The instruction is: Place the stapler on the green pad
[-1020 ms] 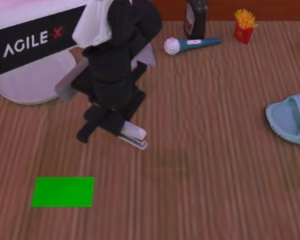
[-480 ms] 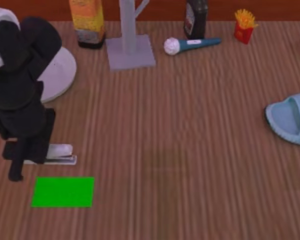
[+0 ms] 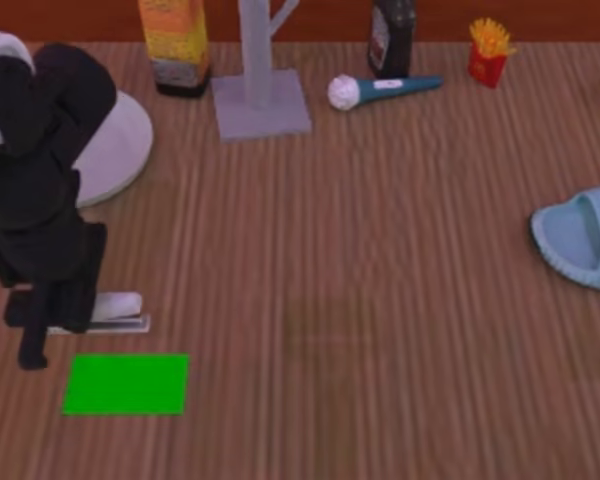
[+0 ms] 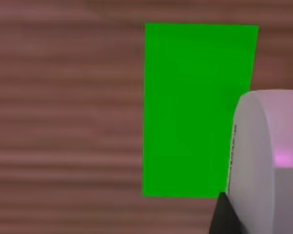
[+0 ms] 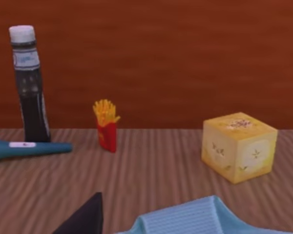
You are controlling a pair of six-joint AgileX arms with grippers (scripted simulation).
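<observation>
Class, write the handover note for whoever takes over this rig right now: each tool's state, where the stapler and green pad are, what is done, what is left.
Left tool: shut on the stapler, at the table's left side, just beyond the green pad.
Right tool: only a dark tip shows in its wrist view, near the blue slipper; state unclear.
Done: stapler grasped and carried beside the pad.
Left: bring it over the pad, set it down, release.
</observation>
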